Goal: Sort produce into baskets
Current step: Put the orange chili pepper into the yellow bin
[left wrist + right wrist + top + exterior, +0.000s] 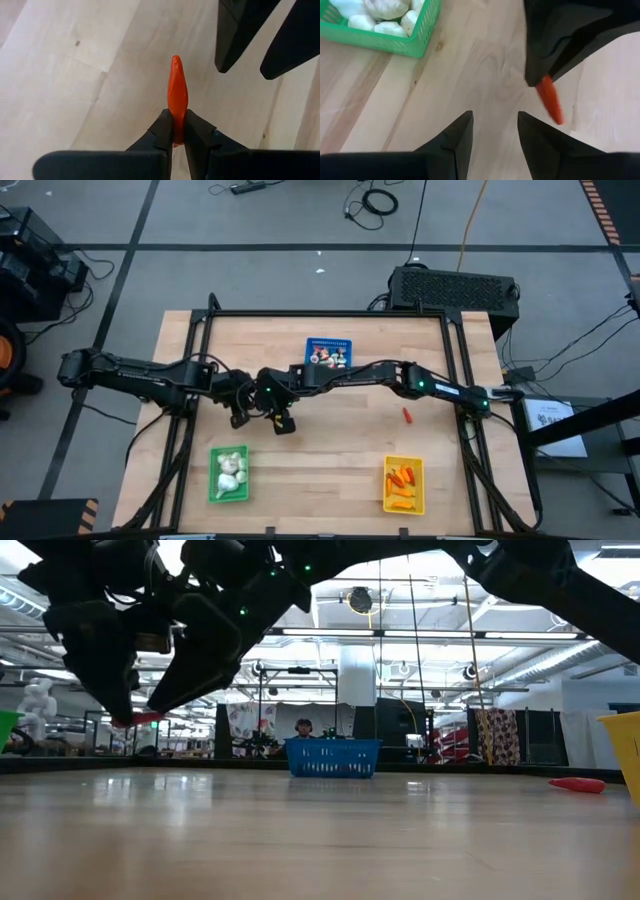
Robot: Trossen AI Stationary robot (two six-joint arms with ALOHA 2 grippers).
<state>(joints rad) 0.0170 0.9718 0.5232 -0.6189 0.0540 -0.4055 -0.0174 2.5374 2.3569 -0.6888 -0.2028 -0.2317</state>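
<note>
While your left gripper (178, 131) pinches the red pepper stick (177, 95) tight by its blunt end, its tip juts past the jaws, clear above the worktop (330, 440) near frame centre in the high view. You are mid-sort, as I read it: the piece is lifted but not yet carried to a basket.

Your right gripper (495, 131) hangs just beside it, jaws parted and holding nothing, its camera looking down on the same stick.

The next move calls for a handover to the right gripper, then a carry to the yellow basket (404, 485) at lower right of the high view, which already holds orange sticks; that looks the likeliest home, though the colour match is my guess. The right arm lies across that path.

The stick is glossy, smooth and tapered, likely hard plastic, so it may slip or swivel in a narrow pinch. The worktop is pale wood with visible grain.

At lower left sits the green basket (228, 474), a slatted plastic box heaped with knobbly white garlic bulbs (230, 470). A second red stick (407, 415) lies loose right of centre. Farthest, at upper centre, the blue basket (329, 353) with perforated sides holds small white-and-red round pieces.
</note>
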